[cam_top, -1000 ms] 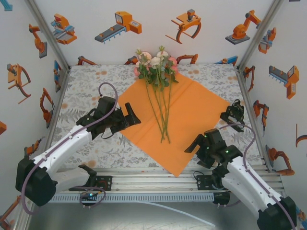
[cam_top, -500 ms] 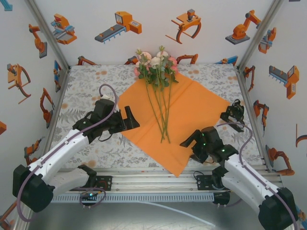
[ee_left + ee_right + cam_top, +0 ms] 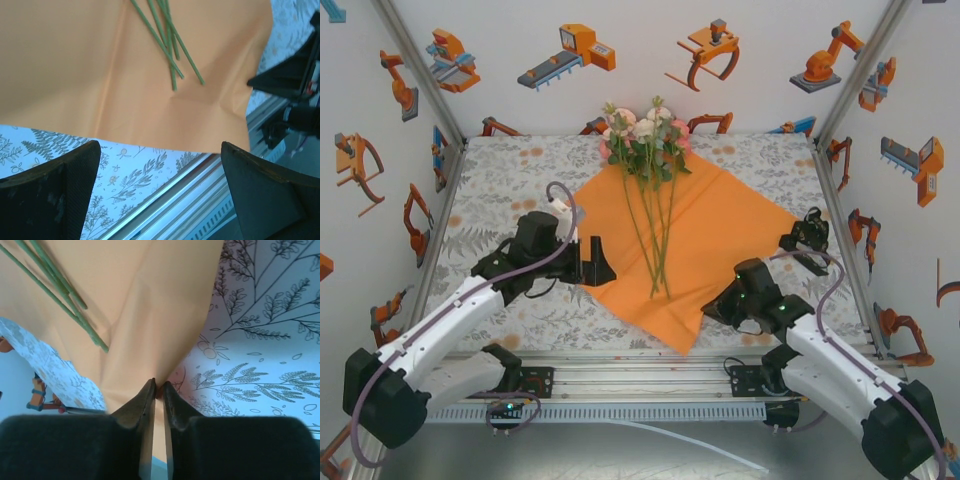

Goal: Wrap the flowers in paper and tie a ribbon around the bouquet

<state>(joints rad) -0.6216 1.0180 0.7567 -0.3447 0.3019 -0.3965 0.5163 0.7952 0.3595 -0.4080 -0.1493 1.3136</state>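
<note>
Right wrist view showed the right gripper (image 3: 158,389) clamped on the lower edge of the paper (image 3: 150,300), a thin, light, easily creased orange sheet, probably best taken by edges or corners. The flowers (image 3: 645,135), pink and cream heads on slender, likely fragile stems, lay across its centre in the top view. The left gripper (image 3: 160,150) stood wide apart at the sheet's lower edge in its own view.

White arm links (image 3: 440,325), black joints (image 3: 390,395), black wedge-shaped pincer fingers (image 3: 50,200), purple-grey cables (image 3: 840,285) along both.
</note>
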